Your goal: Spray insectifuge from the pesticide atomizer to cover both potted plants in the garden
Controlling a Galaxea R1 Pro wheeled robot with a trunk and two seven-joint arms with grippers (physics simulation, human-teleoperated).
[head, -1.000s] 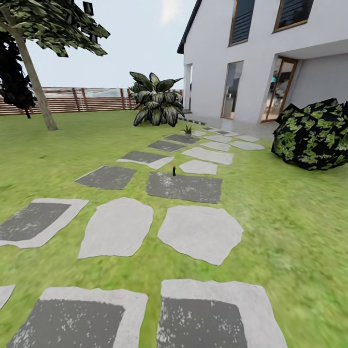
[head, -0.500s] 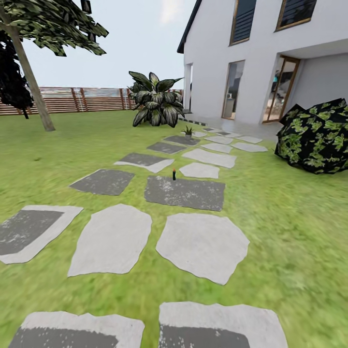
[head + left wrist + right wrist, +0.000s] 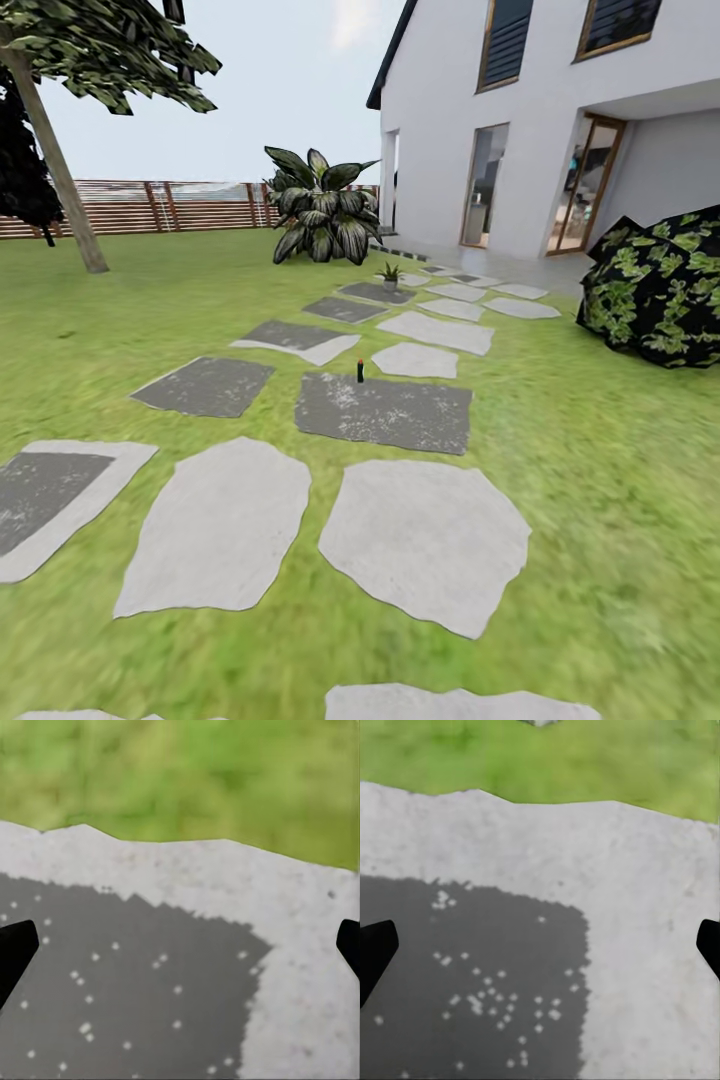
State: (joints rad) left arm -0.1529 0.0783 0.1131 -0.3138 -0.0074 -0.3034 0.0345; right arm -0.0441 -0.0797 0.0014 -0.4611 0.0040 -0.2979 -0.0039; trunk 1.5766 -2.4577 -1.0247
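I have rolled forward along the stone path. The stones near the bottom of the head picture have slid down and out, and the house looks a little bigger. That means I am getting closer to my job, but I am not there yet.

The pesticide atomizer (image 3: 360, 371) is a tiny dark bottle with a red dot on top. It stands upright just above the middle of the picture, on the far edge of a dark stone slab (image 3: 385, 412). A little higher up, one small potted plant (image 3: 390, 271) sits on the path, well apart from the bottle. I cannot find the second one.

My left gripper (image 3: 180, 949) is spread wide and holds nothing. Its dark fingertips (image 3: 15, 949) peek in at the two sides of the left wrist picture, over a gray stone. My right gripper (image 3: 540, 949) is spread wide too, and it is empty, over another stone next to grass.

I think there is lots of room to move. The path ahead is flat and open, with grass on both sides. The dark bush (image 3: 660, 290) at the right edge and the big striped shrub (image 3: 320, 208) up near the middle are far from my way. The tree (image 3: 55, 150) at the upper left is far off too.
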